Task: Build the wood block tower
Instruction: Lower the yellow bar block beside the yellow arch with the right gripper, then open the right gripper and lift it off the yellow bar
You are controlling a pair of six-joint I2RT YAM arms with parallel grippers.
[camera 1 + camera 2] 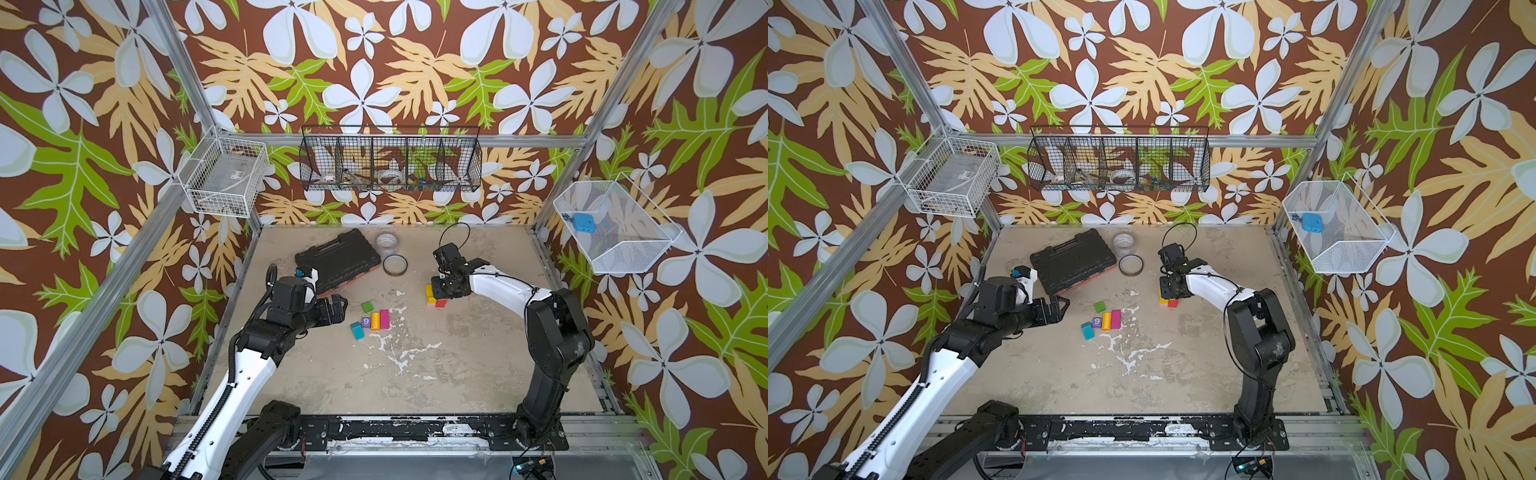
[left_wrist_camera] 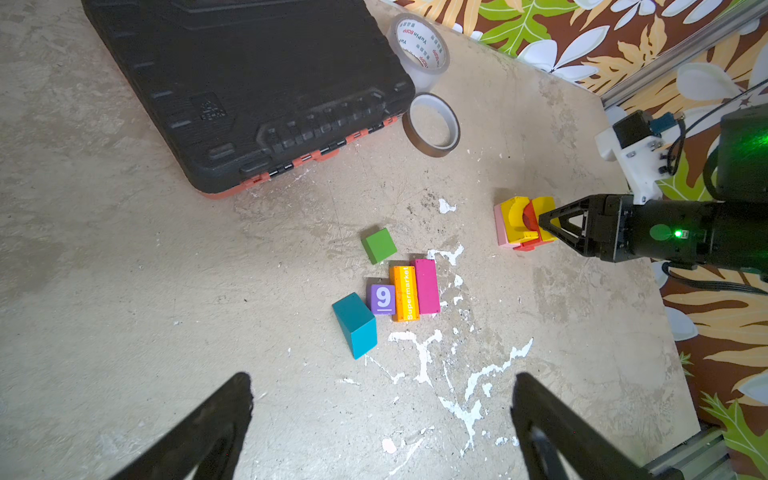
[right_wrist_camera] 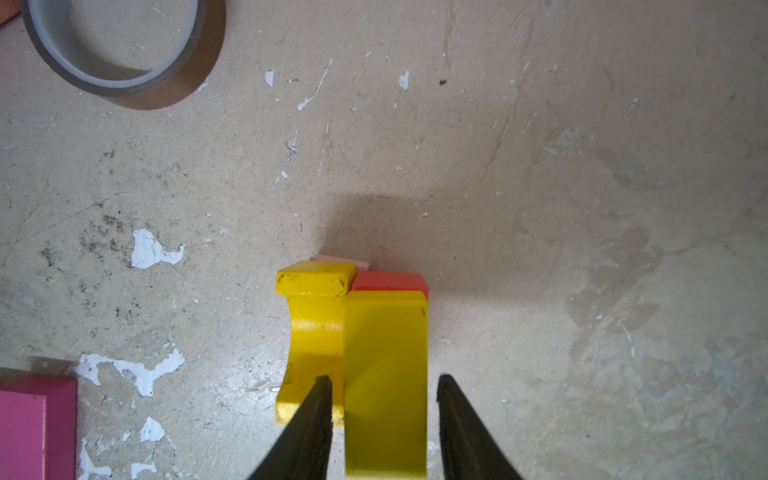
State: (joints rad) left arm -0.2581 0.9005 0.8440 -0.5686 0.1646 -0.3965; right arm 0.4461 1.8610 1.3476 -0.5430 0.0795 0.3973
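Observation:
The tower (image 1: 430, 291) stands right of the table's middle: a yellow brick (image 3: 384, 340) and a yellow arch (image 3: 311, 328) lie side by side on a red block (image 3: 388, 281) and a pink one (image 3: 338, 259). My right gripper (image 3: 385, 377) straddles the yellow brick, open, with a narrow gap on each side. Loose wood blocks lie left of it: a green cube (image 2: 379, 245), a purple "9" cube (image 2: 382, 298), an orange block (image 2: 404, 293), a magenta brick (image 2: 427, 286) and a teal piece (image 2: 355, 324). My left gripper (image 2: 382, 376) hangs open and empty left of them.
A black tool case (image 1: 337, 257) lies at the back left of the table. Beside it are a clear tape roll (image 1: 387, 241) and a brown one (image 1: 395, 265). Wire baskets (image 1: 390, 164) hang on the walls.

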